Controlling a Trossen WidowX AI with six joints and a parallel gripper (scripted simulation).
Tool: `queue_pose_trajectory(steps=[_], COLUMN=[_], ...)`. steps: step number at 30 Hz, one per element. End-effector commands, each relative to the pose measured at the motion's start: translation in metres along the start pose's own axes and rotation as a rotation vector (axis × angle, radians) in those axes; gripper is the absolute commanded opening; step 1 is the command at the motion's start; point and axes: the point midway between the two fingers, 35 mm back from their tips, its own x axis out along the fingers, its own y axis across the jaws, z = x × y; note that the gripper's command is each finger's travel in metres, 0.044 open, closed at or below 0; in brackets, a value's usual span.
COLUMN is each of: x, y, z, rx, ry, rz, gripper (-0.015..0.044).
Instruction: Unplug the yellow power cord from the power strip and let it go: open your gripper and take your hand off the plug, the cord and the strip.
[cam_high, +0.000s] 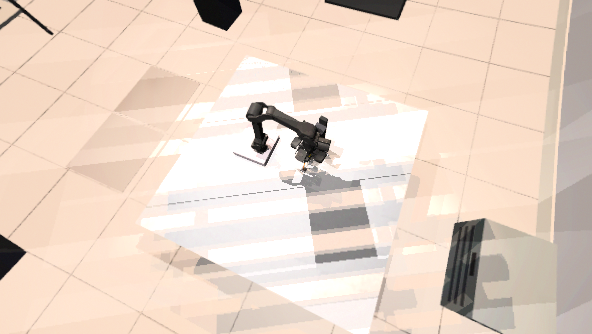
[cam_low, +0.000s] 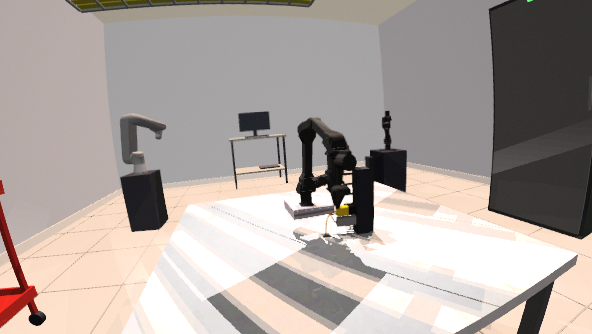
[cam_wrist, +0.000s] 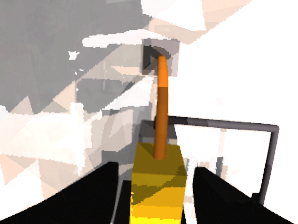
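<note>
The black parallel-jaw gripper (cam_wrist: 154, 223) brackets the blocky yellow plug (cam_wrist: 158, 196), jaws partly open on either side with thin gaps showing, so it appears to hold nothing. The plug sits between the jaws, seemingly seated in the upright black power strip (cam_low: 363, 200), its orange cord (cam_wrist: 161, 106) running ahead. This looks like the pre-grasp step: next, closing, then pulling.

Your top view looks down from high and far; the exterior view stands low beyond the table's (cam_low: 450, 260) near end. Both share the arm (cam_high: 280, 122), while your wrist view sits close between the fingers.
</note>
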Motion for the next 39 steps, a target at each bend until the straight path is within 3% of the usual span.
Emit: queue_pose_trajectory(steps=[1, 21, 24, 34, 39], x=[0.0, 0.012, 0.01, 0.01, 0.01], y=[-0.001, -0.001, 0.0, 0.0, 0.001], z=[-0.007, -0.013, -0.012, -0.012, -0.007], rx=[0.003, 0.003, -0.002, -0.002, -0.002], ry=[0.006, 0.006, 0.002, 0.002, 0.002], rz=[-0.005, -0.005, 0.0, 0.0, 0.0], gripper=[0.016, 0.016, 0.0081, 0.0, 0.0])
